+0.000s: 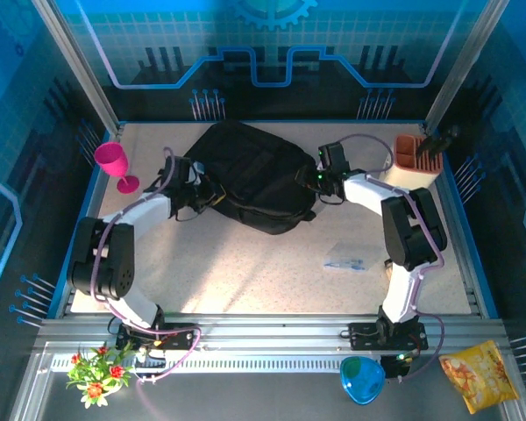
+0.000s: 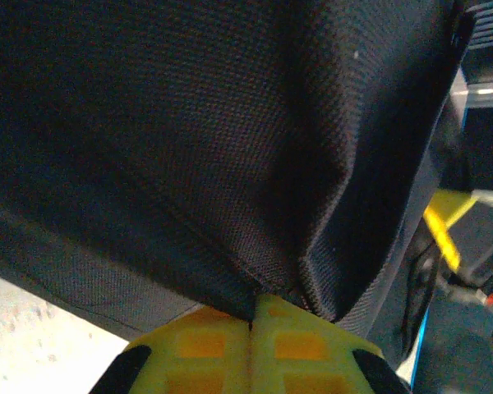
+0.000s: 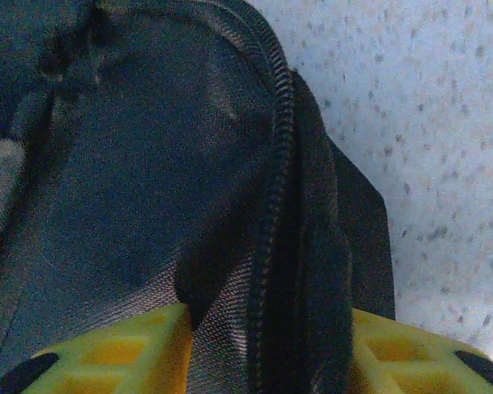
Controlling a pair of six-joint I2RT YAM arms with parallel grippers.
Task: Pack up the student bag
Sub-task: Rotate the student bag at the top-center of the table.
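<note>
Black bag [image 1: 254, 180] flat on the speckled surface [image 1: 245, 281], in the far half, between the two arms. Left pincer [image 1: 200, 189] at the bag's left edge, right pincer [image 1: 320, 180] at its right edge, both touching the cloth.

From the left wrist: left pincer [image 2: 251, 316] closed, yellow fingers [image 2: 205, 349] pressed together with no gap, a fold of the bag's [image 2: 230, 148] woven cloth pinched at their tips. A strip of speckled surface below the bag, at the lower left.

From the right wrist: right pincer [image 3: 271, 345] about half open around the bag's [image 3: 131, 205] rim, one yellow finger [image 3: 115, 353] on either side of the cloth. Zipper [image 3: 281, 148] curving along that rim and down between the fingers. Bare surface just right of the bag.

Around the bag, from above: pink goblet [image 1: 114, 162] upright, well to the bag's left. Beige holder with an orange top [image 1: 414, 162] to the bag's right, beyond the right pincer. Small clear packet [image 1: 344, 260] lying nearer than the bag and to its right, apart from it. Much nearer than the bag, by the arm bases: flowers [image 1: 96, 368] on the left, a yellow snack packet [image 1: 484, 373] on the right.
</note>
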